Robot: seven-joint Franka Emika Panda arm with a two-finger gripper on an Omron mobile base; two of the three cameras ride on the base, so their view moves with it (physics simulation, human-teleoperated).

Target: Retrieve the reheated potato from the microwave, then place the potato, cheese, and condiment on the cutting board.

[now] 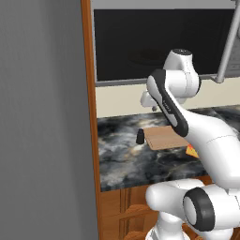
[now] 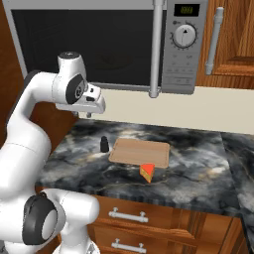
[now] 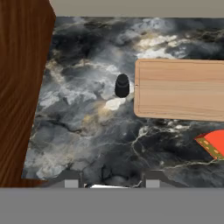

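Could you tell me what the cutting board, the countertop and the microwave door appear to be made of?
The cutting board looks like light, unvarnished wood, matte, with straight grain lines running along it. The countertop looks like polished dark marble or similar stone, with pale and golden veins through black; being rendered, it could equally be laminate. The microwave has a door of dark glossy glass, faintly reflective, in a grey metal-looking frame.

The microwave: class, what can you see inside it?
The large grey microwave has its black glass door shut. Through the dark glass only a faint round turntable outline shows; whether a potato sits inside cannot be seen.
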